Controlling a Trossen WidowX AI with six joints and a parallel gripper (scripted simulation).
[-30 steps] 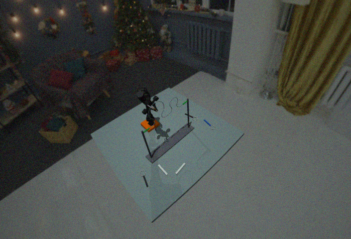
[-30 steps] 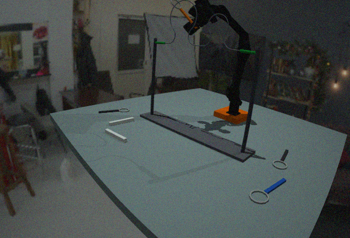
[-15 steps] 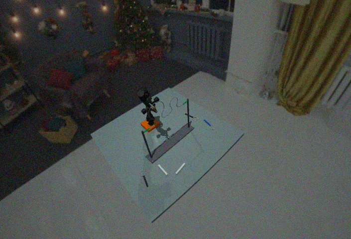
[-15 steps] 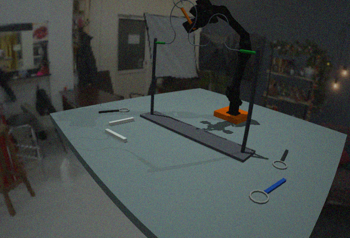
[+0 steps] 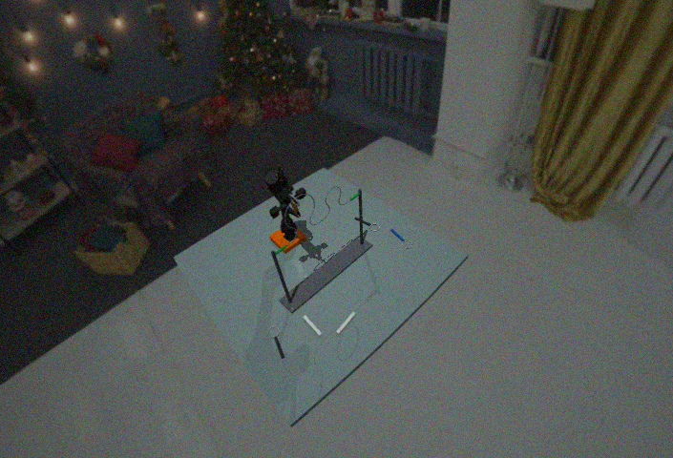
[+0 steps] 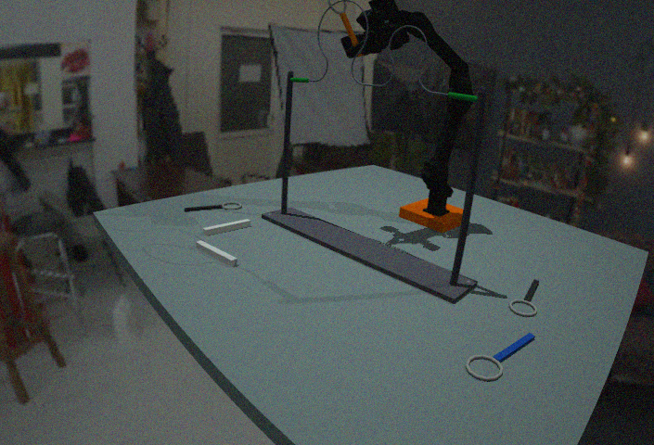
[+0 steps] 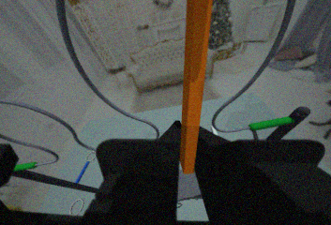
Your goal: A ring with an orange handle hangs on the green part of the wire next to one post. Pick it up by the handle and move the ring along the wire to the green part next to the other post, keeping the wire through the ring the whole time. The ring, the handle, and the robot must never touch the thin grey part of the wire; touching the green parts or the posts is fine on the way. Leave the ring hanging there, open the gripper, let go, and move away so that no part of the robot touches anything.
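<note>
My gripper (image 6: 352, 44) (image 7: 182, 125) is shut on the lower end of the orange handle (image 6: 346, 26) (image 7: 195, 84) (image 5: 295, 209). The handle slants up to its ring (image 6: 332, 9), small and partly cut off at the top edge in the exterior view. The ring is at the tall hump of the thin grey wire (image 6: 319, 36) (image 7: 82, 74), nearer the left post (image 6: 286, 152) (image 5: 282, 275); whether it touches the wire is too small to tell. Green parts (image 6: 300, 80) (image 6: 462, 96) (image 7: 272, 124) (image 7: 26, 166) meet the left post and the right post (image 6: 467, 199) (image 5: 361, 216).
The grey base (image 6: 369, 254) (image 5: 325, 272) joins the posts. The wire's other loops run close beside my gripper. On the table lie two black-handled rings (image 6: 202, 208) (image 6: 531, 291), a blue-handled ring (image 6: 515, 346) (image 5: 397, 235) and two white bars (image 6: 226, 226) (image 6: 216, 252).
</note>
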